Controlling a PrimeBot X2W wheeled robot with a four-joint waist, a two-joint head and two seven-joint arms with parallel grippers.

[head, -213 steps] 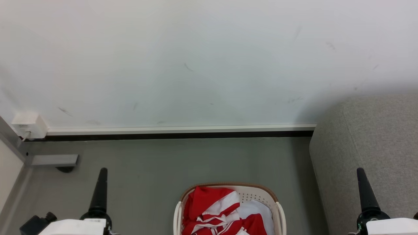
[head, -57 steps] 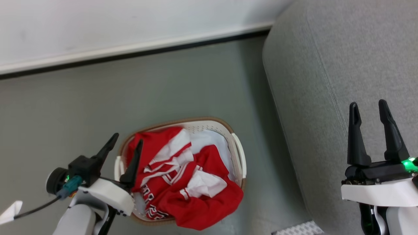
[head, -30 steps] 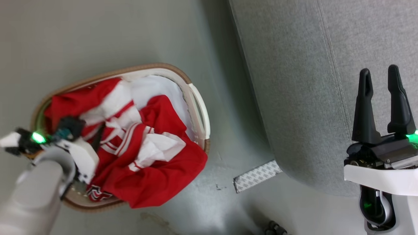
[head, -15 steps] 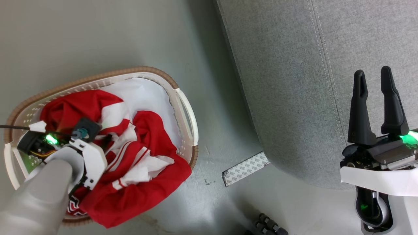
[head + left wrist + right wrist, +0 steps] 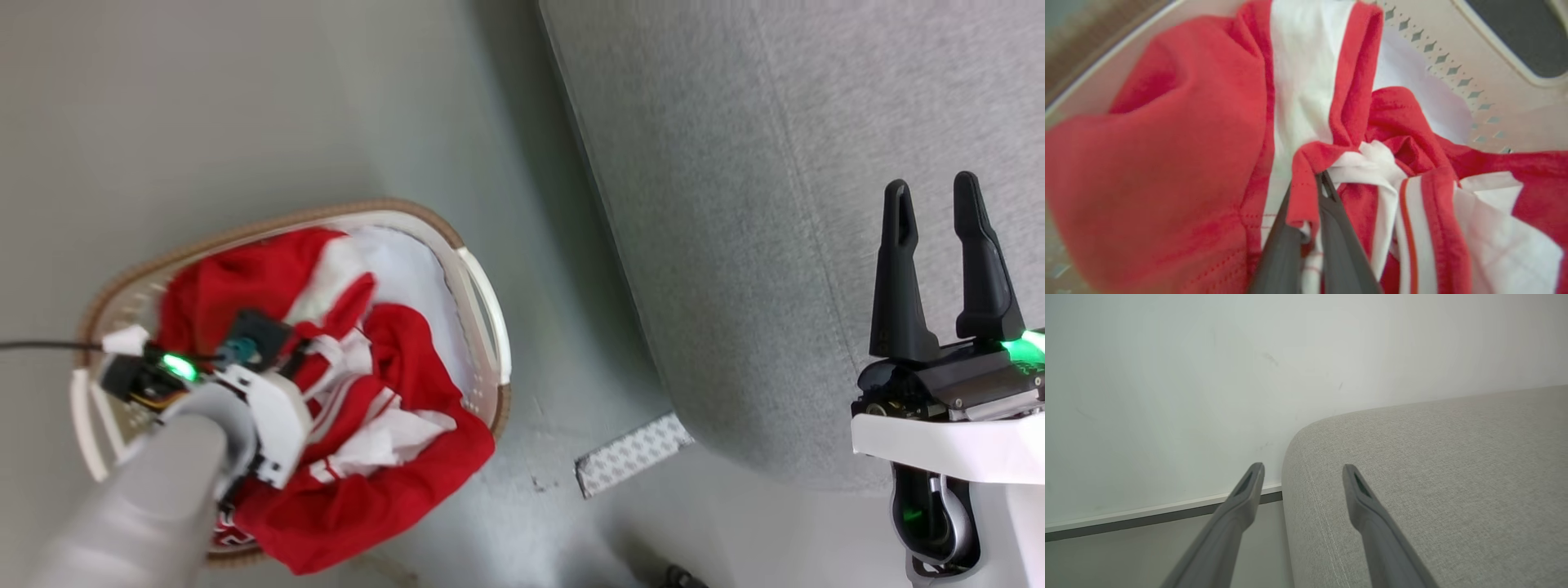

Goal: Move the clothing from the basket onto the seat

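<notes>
The clothing (image 5: 359, 392), red with white stripes, lies heaped in the cream basket (image 5: 483, 304) on the floor, one edge spilling over the near rim. My left wrist (image 5: 269, 408) reaches down into the heap. In the left wrist view my left gripper (image 5: 1310, 183) is shut on a bunched red fold of the clothing (image 5: 1208, 122), close to the perforated basket wall (image 5: 1453, 81). The grey seat (image 5: 775, 204) stands right of the basket. My right gripper (image 5: 931, 186) hangs open over the seat (image 5: 1433, 457); that right gripper (image 5: 1303, 468) holds nothing.
A plain white fabric pad (image 5: 408, 269) lines the basket under the garments. A patterned grey strip (image 5: 633, 453) lies on the floor by the sofa's corner. Wall and baseboard (image 5: 1167, 510) run behind the sofa. Bare grey floor (image 5: 204, 106) lies beyond the basket.
My left gripper has gone from open to shut, pinching a fold of the red clothing inside the basket. The head camera shifted slightly. The right gripper has stayed open but moved and turned.
</notes>
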